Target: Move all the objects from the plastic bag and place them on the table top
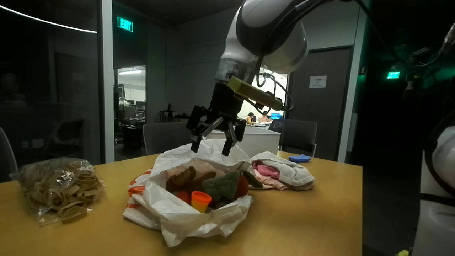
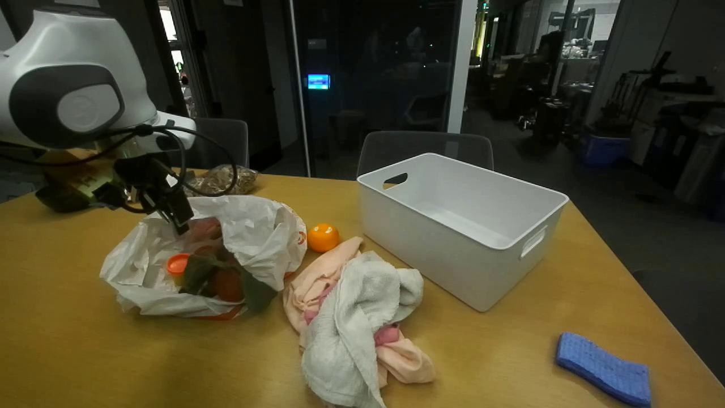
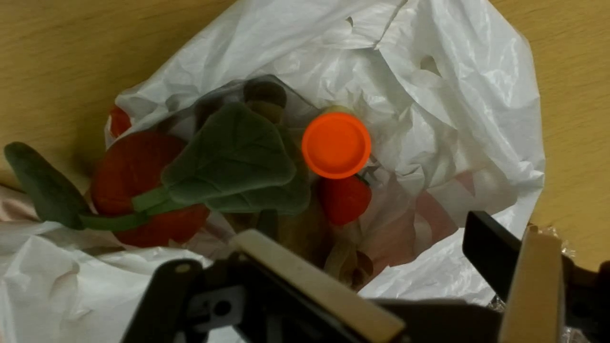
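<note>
Pincer hangs over the plastic bag, jaws well apart, tips pointing down; wrist view shows both fingers spread along its lower edge. Can't tell if either tip touches the bag's rear rim.

Bag sits on the counter, mouth wide open, white w/ red-orange print on its side. Task's things are in it: yellow tub w/ orange lid, lid up, just beside a small strawberry; green leaves lying partly over a red round thing, one leaf poking out past the rim; & some brown shapes, too dim to ID.

Orange fruit is on the counter, outside the bag & just beside it, seen in an exterior view. Nr that, a pile: grey-white towel on top of peach cloth, w/ bits of deeper pink showing btwn. White bin stands upright nr the pile. Blue pad lies well apart from the plastic bag, close to the counter's edge. Clear bag full of tan loops lies on the opp. side of the plastic bag from the towel.

Robot arm hangs in from the top in an exterior view, cables looping off it. Bkgd: chairs round the counter, & a lit exit sign up high.
</note>
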`<control>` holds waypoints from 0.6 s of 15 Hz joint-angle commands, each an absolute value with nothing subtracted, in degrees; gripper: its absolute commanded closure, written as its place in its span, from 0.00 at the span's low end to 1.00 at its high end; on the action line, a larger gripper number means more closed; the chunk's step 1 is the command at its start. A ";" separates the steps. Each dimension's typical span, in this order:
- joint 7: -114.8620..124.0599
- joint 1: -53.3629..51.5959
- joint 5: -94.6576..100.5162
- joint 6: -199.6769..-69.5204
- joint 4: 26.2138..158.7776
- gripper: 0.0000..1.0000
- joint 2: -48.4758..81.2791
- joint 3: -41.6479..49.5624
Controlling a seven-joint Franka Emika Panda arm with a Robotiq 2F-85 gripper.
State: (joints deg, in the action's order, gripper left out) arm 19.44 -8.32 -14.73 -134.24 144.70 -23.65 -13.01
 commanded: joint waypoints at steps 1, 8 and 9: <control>19.60 -8.68 -14.49 -134.13 144.62 0.00 -23.64 -12.63; 20.85 -8.10 -14.48 -134.21 143.72 0.00 -21.87 -12.67; 20.79 -7.91 -14.47 -134.38 143.60 0.00 -21.23 -12.43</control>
State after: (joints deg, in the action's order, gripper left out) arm 19.65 -8.26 -14.73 -134.13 144.85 -23.19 -12.93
